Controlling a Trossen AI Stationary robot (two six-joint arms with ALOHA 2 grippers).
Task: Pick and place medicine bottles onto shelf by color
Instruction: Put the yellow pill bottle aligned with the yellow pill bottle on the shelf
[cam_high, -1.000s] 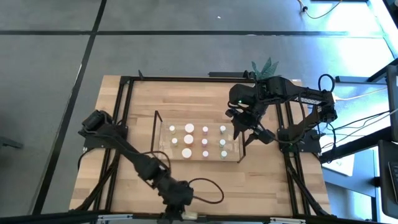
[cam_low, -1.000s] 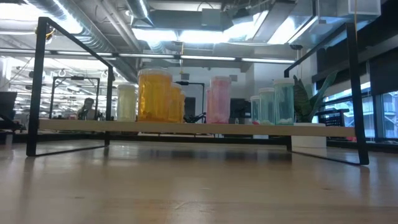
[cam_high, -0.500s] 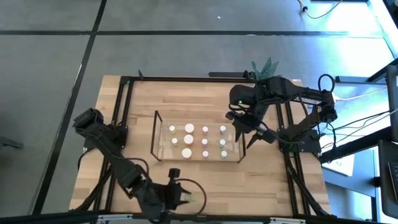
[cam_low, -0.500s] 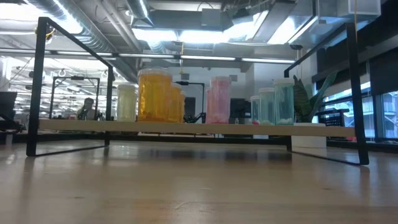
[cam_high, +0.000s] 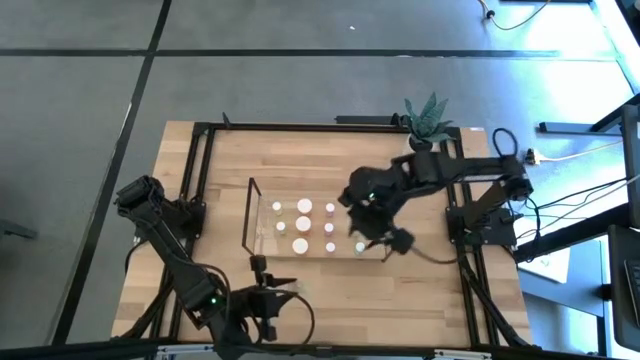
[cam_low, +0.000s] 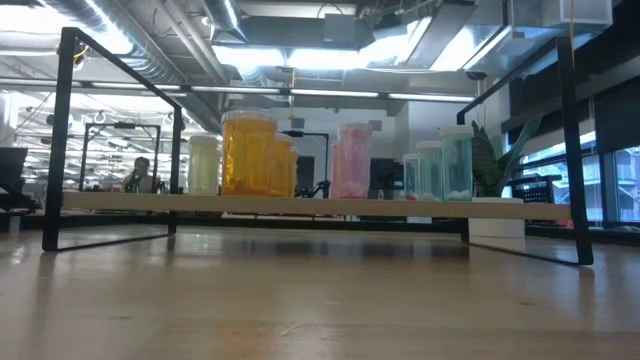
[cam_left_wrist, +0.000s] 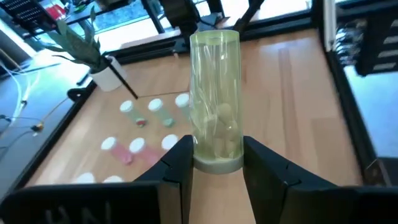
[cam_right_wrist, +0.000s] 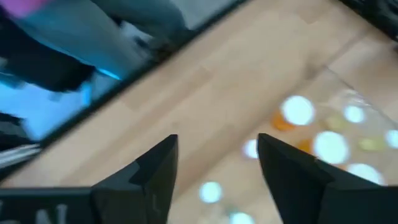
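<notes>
A pale green bottle (cam_left_wrist: 215, 99) is seen clamped by its lower end between the two dark fingers (cam_left_wrist: 179, 168) of the left gripper (cam_high: 268, 300), at the near edge of the table (cam_high: 330, 150); the bottle stands out ahead of the fingertips, its length pointing away from the wrist to the right, along the near edge. Off to the side of this gripper, well apart from it, the clear shelf is found at mid-table with a dozen or so white-capped bottles (cam_high: 304, 207) set on it in rows. From table height these are seen grouped by colour: pale yellow-green and orange ones (cam_low: 248, 153) at one end, pink ones (cam_low: 351, 160) in the middle, green ones (cam_low: 445, 168) at the other end.

The right gripper (cam_high: 378, 225) is held above the green end of the shelf, its fingers (cam_right_wrist: 292, 174) standing apart with nothing between them; capped bottles are seen blurred past its fingertips. Beyond the shelf, a potted plant (cam_high: 428, 112) is placed at the table's far edge.
</notes>
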